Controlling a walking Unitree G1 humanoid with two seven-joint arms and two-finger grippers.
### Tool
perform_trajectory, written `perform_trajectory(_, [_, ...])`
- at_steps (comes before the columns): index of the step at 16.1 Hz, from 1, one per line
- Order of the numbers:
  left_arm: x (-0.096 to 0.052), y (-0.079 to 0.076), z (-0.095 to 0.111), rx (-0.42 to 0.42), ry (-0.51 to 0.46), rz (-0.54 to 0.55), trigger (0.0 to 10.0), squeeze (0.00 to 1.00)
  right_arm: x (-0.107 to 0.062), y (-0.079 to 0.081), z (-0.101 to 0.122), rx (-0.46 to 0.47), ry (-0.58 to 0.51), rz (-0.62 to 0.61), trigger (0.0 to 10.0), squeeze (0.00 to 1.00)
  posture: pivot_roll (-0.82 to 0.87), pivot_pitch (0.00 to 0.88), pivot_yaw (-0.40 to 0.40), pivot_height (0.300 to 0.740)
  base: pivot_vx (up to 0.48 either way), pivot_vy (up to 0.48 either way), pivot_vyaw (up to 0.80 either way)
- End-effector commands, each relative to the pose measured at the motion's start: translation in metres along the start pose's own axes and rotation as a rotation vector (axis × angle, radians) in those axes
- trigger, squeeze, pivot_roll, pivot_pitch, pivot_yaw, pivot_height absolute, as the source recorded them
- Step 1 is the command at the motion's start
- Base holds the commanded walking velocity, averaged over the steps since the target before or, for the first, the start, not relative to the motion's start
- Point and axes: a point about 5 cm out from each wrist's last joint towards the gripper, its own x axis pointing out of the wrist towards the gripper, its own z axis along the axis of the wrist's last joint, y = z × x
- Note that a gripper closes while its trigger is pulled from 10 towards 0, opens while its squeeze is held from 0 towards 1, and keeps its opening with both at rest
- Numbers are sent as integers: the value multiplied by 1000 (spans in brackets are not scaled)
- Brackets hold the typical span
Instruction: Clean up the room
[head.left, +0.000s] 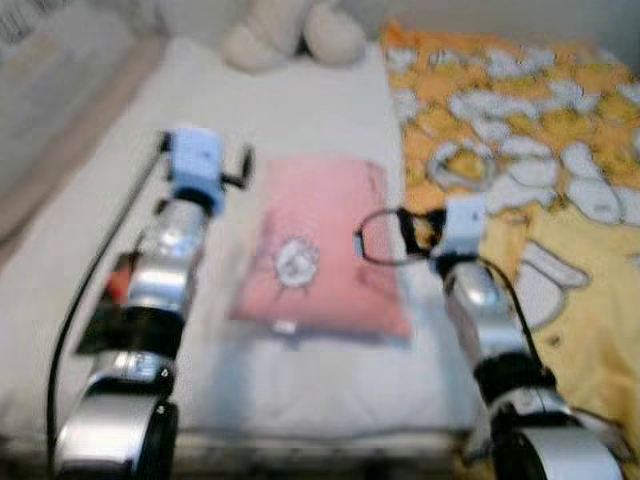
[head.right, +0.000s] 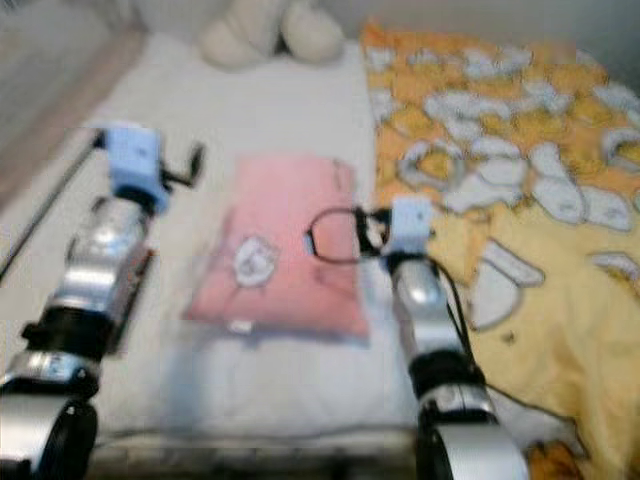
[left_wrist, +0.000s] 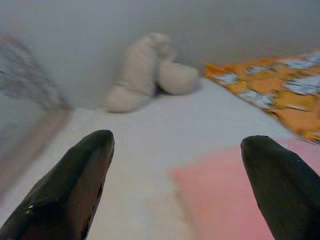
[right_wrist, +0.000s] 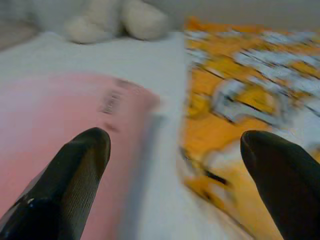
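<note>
Looking down from the head camera, I have a pink pillow (head.left: 320, 250) lying flat on the white bed sheet (head.left: 300, 110), about dead centre. At one to three o'clock from it spreads an orange and yellow blanket (head.left: 530, 150), its edge just beside the pillow. At twelve o'clock, near the wall, sits a cream plush toy (head.left: 290, 35).

My left gripper (left_wrist: 175, 185) hovers at nine o'clock of the pillow, fingers spread wide with nothing between them. My right gripper (right_wrist: 175, 185) hangs at three o'clock, over the pillow's edge where it meets the blanket, its fingers also wide apart and holding nothing. Both views are blurred.
</note>
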Motion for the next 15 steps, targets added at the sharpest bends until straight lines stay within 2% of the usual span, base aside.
perform_trajectory(1, [-2,13,-9,-15,51,29,10000,0,2,7,3,18,-18,8,10000,0,-50,0,44,736,0,0,0])
perform_trajectory(2, [2,19,-15,-75,101,43,10000,0,2,10,1,56,-2,14,10000,0,-52,0,37,736,0,0,0])
perform_trajectory(3, [3,20,-16,-88,113,47,10000,0,3,11,1,71,4,12,10000,0,-52,0,37,736,0,0,0])
perform_trajectory(5, [14,27,-17,-190,167,55,10000,0,9,4,-2,223,78,-30,10000,0,-50,0,34,736,0,0,0])
perform_trajectory(6, [23,32,-9,-267,177,48,10000,0,16,-7,3,301,106,-66,10000,0,-56,0,34,736,0,0,0])
perform_trajectory(7, [28,35,-4,-309,188,40,10000,0,22,-16,11,351,107,-88,10000,0,-63,0,33,736,0,0,0])
perform_trajectory(9, [30,41,-4,-371,226,68,10000,0,27,-31,20,411,122,-100,10000,0,-75,13,27,736,0,0,0])
perform_trajectory(10, [30,43,-7,-409,255,90,10000,0,29,-33,20,454,154,-87,10000,0,-82,28,27,736,0,0,0])
perform_trajectory(11, [28,42,-12,-427,289,107,10000,0,30,-32,18,528,190,-70,10000,0,-90,46,32,736,0,0,0])
perform_trajectory(13, [24,41,-22,-428,341,121,10000,0,30,-26,14,572,222,-51,10000,0,-100,108,32,736,0,0,0])
perform_trajectory(15, [21,42,-28,-455,365,138,10000,0,31,-20,14,602,231,-39,10000,0,-100,126,33,736,0,0,0])
